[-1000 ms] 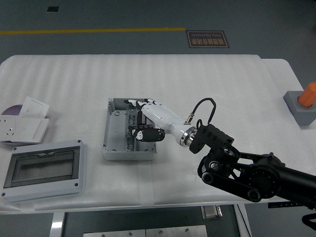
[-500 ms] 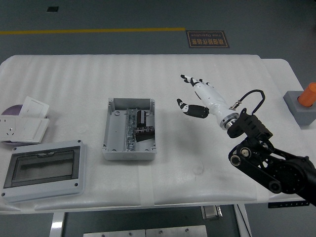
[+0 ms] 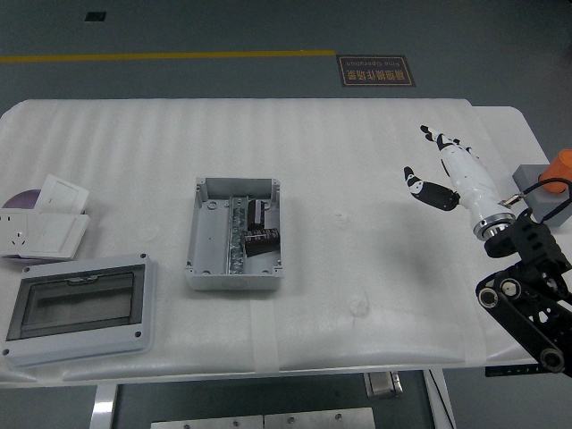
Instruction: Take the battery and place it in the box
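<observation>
White foam sheeting, softly ribbed, covers the counter (image 3: 357, 161) under a dull grey floor with a yellow line. From my remote seat, I read the battery (image 3: 260, 238) as already delivered: a dark cylindrical piece lies inside the box (image 3: 207, 234), well to the left of my right hand (image 3: 447, 174). Another dark cylinder stands just behind it against a metal rail running down the box's middle; I cannot tell for certain which of the two is the one I carried.

The box is an open grey moulded-plastic tray, rectangular, with screw bosses at its corners. Its likely lid (image 3: 79, 306), grey with a smoky transparent window, rests further left and nearer me. Beyond that lie white wall-socket plates (image 3: 40, 223).

My right hand hovers over bare foam, white-shelled, fingers (image 3: 420, 186) spread and empty. To its right sits an orange-topped grey block (image 3: 550, 183). I judge the placing done; only retreat remains.
</observation>
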